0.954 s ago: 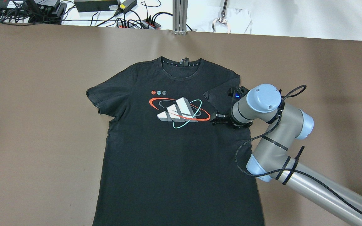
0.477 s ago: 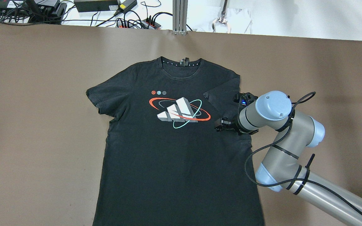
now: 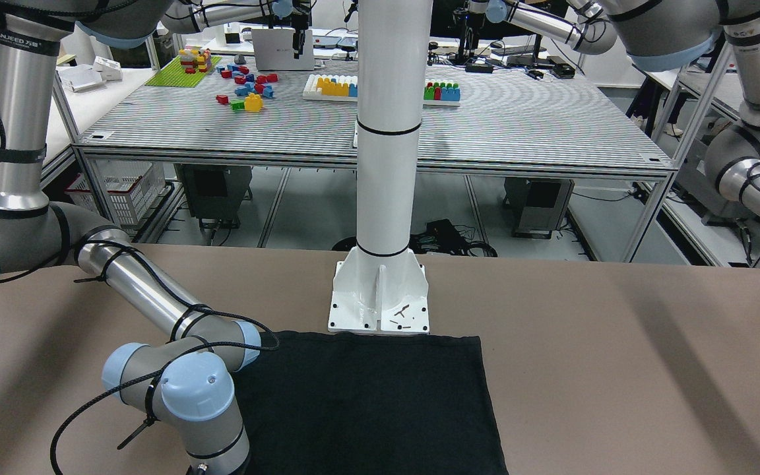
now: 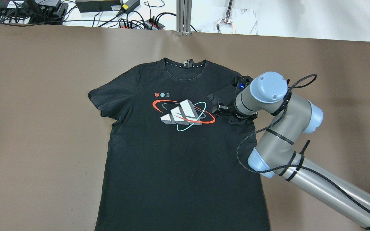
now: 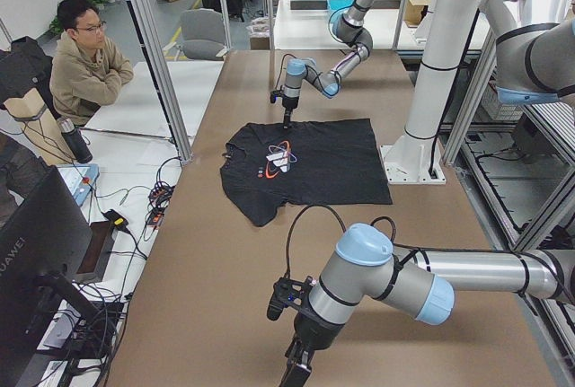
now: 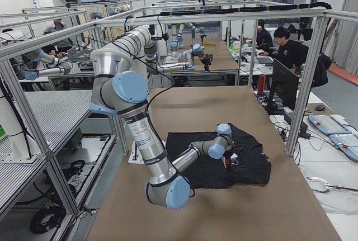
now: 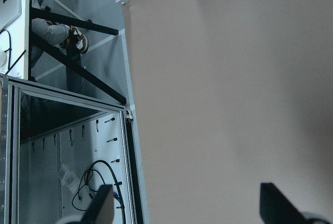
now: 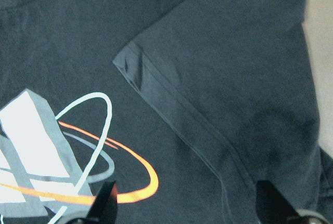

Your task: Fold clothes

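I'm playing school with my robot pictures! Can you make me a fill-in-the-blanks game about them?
1. The black knit T-shirt lies on a ___ table.
2. The right gripper hangs over the shirt's folded ___.
3. The left gripper, over bare table, is ___.
Missing words: brown; sleeve; open.

- Overhead view: high behind the robot, looking forward and down on the matte brown tabletop (image 4: 43,96). The black knit T-shirt (image 4: 172,166) lies centred, collar at 12 o'clock.
- Front-facing view: across the table, facing the white round mounting column (image 3: 386,165) (only the shirt's hem half shows, at 6 o'clock).
- Two side views: set far back at opposite table ends, both showing the whole shirt.
- Left wrist view: high over bare tabletop, its edge at 9 o'clock.
- Right wrist view: very close on the folded sleeve (image 8: 234,78) and the white-and-orange chest print (image 8: 31,146), which the overhead view also shows.
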Motion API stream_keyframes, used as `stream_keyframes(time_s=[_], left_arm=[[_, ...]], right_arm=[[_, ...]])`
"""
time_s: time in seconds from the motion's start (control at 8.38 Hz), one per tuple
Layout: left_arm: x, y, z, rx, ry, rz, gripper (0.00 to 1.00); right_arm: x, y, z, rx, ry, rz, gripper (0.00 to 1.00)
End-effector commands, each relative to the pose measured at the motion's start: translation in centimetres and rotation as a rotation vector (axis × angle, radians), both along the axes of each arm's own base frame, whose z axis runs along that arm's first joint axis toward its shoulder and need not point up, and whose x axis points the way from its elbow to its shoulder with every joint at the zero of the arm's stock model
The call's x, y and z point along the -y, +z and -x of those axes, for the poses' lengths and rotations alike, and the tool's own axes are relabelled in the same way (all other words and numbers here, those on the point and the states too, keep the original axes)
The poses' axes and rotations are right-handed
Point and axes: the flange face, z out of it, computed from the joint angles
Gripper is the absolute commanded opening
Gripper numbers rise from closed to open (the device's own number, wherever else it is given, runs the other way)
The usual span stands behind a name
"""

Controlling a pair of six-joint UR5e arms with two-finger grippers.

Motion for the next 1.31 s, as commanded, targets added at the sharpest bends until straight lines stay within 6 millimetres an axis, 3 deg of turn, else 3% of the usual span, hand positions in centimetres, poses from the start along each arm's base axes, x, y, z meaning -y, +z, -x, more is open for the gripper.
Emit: stream_keyframes(time_s=[0.0, 0.24, 0.6, 0.95, 1.07, 1.19], left_arm=[[-0.1, 0.3, 0.0, -0.001, 0.0, 0.005, 1.0], [-0.1, 0.3, 0.0, 0.0, 0.001, 0.005, 1.0], [-0.1, 0.2, 0.0, 0.0, 0.001, 0.003, 1.0], [0.0, -0.2, 0.0, 0.001, 0.0, -0.007, 1.0], [0.0, -0.1, 0.0, 0.001, 0.001, -0.006, 1.0], [0.0, -0.2, 0.0, 0.001, 0.0, -0.007, 1.0]], right_arm=[[3.0, -1.1, 0.2, -0.031, 0.013, -0.035, 0.94], [3.9, 0.0, 1.2, -0.046, 0.018, -0.022, 0.94], [3.3, 1.0, 1.8, -0.064, 0.03, -0.023, 0.94], [-0.1, 1.7, 4.6, -0.041, -0.016, -0.01, 0.94], [-1.3, 2.0, 3.3, -0.02, -0.021, -0.022, 0.94], [-2.7, 3.6, 1.6, -0.024, -0.021, -0.019, 0.94]])
